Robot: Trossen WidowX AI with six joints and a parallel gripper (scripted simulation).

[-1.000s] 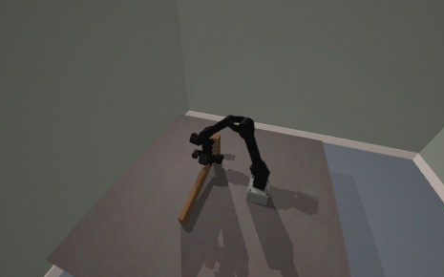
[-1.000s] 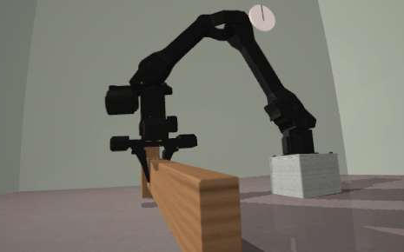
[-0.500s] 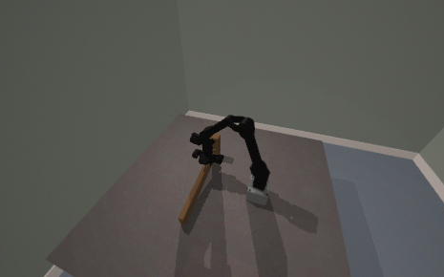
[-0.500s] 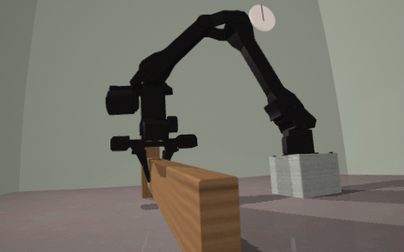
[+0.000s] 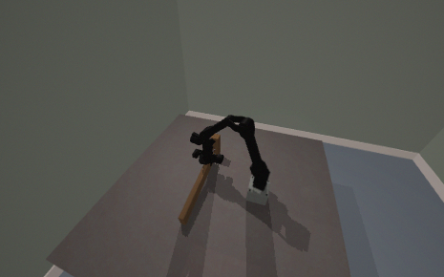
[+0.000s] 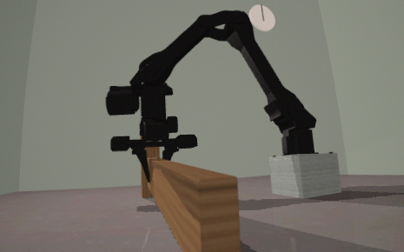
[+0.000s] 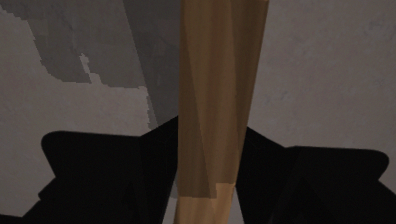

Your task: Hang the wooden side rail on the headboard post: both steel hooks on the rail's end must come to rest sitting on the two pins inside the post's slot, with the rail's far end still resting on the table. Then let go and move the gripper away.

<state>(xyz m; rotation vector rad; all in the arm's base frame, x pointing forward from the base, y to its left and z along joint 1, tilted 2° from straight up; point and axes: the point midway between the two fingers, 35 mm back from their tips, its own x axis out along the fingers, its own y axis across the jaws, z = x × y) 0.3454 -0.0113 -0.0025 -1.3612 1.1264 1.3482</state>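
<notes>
The wooden side rail runs from the gripper away from the post. Its far end is low at the table in the top view; its underside there is out of frame in the exterior view. My gripper points down and is shut on the rail near its post end, one finger on each side. The upright wooden headboard post stands just behind the gripper, partly covered by it. The hooks, the pins and the slot are hidden, so I cannot tell whether they touch.
The arm's pale base block stands to the right of the rail and post. The arm arches over from it. The grey-brown table top lies under everything. A pale round disc shows behind the arm's elbow.
</notes>
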